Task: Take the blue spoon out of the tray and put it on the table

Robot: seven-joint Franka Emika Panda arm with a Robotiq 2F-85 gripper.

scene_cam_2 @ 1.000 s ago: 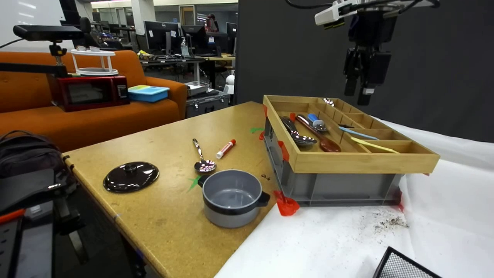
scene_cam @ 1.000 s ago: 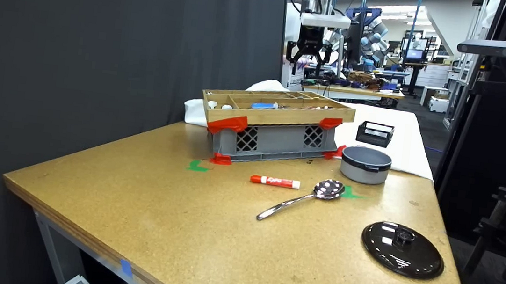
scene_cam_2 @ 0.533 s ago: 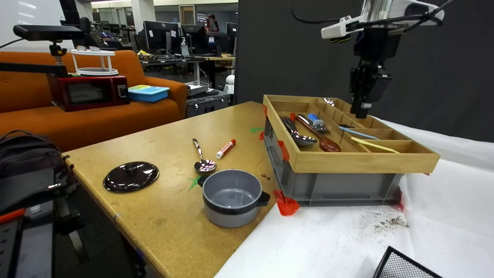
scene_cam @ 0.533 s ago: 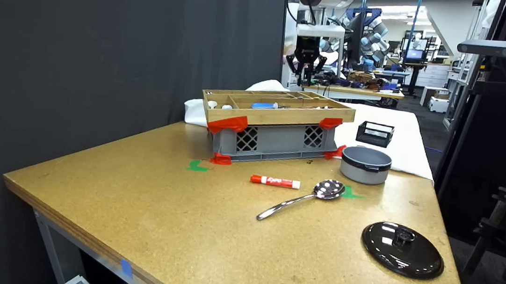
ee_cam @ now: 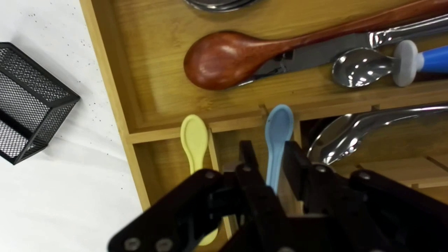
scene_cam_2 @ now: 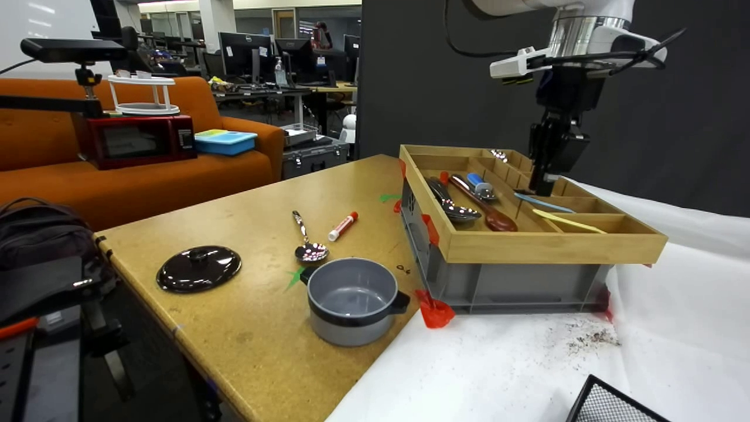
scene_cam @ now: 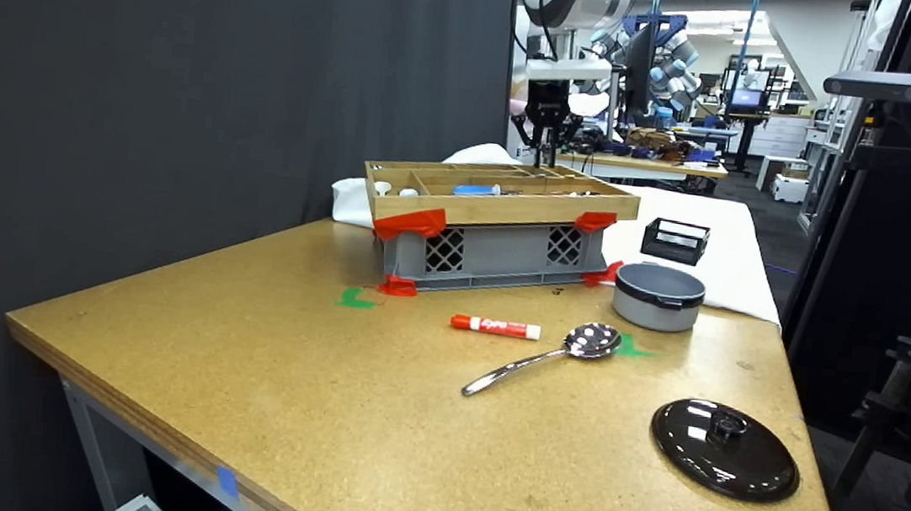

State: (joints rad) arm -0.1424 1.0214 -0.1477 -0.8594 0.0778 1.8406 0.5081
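Note:
The light blue spoon (ee_cam: 279, 129) lies across a narrow compartment of the tray (ee_cam: 105, 77), its rounded end resting over a divider. In an exterior view the same blue spoon (scene_cam_2: 545, 203) shows at the wooden top of the tray (scene_cam_2: 551, 249). My gripper (ee_cam: 268, 147) is above it, jaws partly apart, with the spoon's shank seen between the fingers and nearer the right one. No grip on it shows. From outside, the gripper (scene_cam_2: 540, 189) points straight down, low over the compartments. The tan table (scene_cam: 321, 411) extends in front of the tray.
A yellow spoon (ee_cam: 194, 138) lies left of the blue one, a metal utensil (ee_cam: 343, 136) right. A brown wooden spoon (ee_cam: 220, 59) and a blue-handled scoop (ee_cam: 364, 68) share the long compartment. On the table are a pot (scene_cam_2: 351, 299), lid (scene_cam_2: 199, 268), ladle (scene_cam: 592, 342) and marker (scene_cam: 494, 327).
My gripper has come down from well above the tray to just over its compartments. Its jaws have narrowed a good deal. The objects in the tray and on the table look unmoved.

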